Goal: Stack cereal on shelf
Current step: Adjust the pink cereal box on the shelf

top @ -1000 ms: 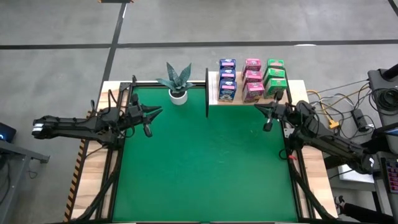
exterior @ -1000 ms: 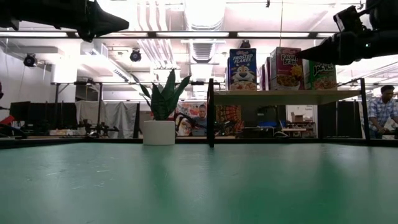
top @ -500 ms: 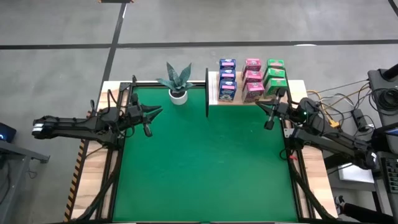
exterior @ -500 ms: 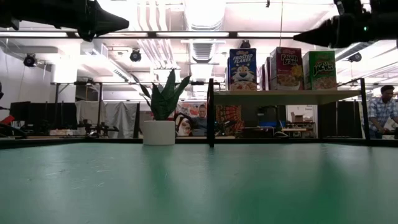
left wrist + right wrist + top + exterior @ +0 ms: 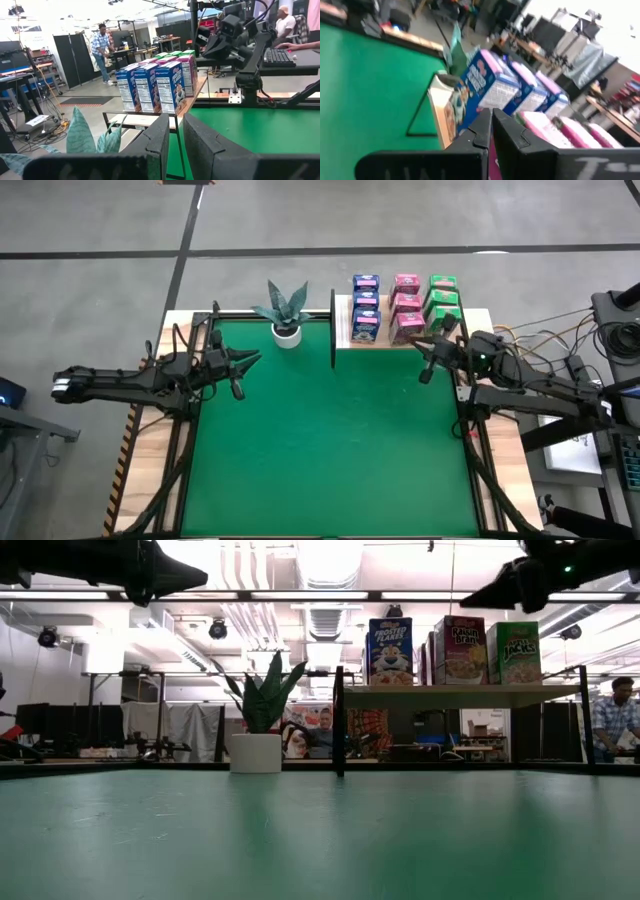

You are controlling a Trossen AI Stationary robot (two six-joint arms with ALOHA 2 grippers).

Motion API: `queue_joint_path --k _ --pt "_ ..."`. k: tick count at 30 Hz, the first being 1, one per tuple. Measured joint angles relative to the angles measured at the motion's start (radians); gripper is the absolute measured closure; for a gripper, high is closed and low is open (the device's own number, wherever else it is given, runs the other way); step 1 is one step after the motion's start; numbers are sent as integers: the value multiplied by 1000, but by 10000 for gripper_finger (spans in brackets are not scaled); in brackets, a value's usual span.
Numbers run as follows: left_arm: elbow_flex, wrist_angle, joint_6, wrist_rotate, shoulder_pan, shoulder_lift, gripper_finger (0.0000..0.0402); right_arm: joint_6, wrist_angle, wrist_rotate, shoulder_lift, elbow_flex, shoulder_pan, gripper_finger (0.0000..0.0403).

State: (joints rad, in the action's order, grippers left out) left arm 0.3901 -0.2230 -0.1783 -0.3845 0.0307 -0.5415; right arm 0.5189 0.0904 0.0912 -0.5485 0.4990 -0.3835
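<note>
My right gripper [image 5: 424,370] hangs above the green mat [image 5: 330,440] with its fingers pressed together, holding nothing. Just beyond its tip stands the shelf [image 5: 345,330], carrying the cereal [image 5: 405,308]: nine boxes upright in three rows, blue farthest from my right gripper, pink in the middle, green nearest. My left gripper [image 5: 248,361] waits well apart from the shelf, fingers likewise together and empty. The potted plant [image 5: 286,314] stands just ahead of it.
</note>
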Motion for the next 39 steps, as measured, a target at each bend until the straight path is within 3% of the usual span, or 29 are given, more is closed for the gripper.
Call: queue_joint_path --k 9,39 --pt "0 -2 0 0 0 0 364 33 27 161 -109 44 57 394" --pt "0 -2 0 1 0 0 364 59 -28 225 -109 49 58 394"
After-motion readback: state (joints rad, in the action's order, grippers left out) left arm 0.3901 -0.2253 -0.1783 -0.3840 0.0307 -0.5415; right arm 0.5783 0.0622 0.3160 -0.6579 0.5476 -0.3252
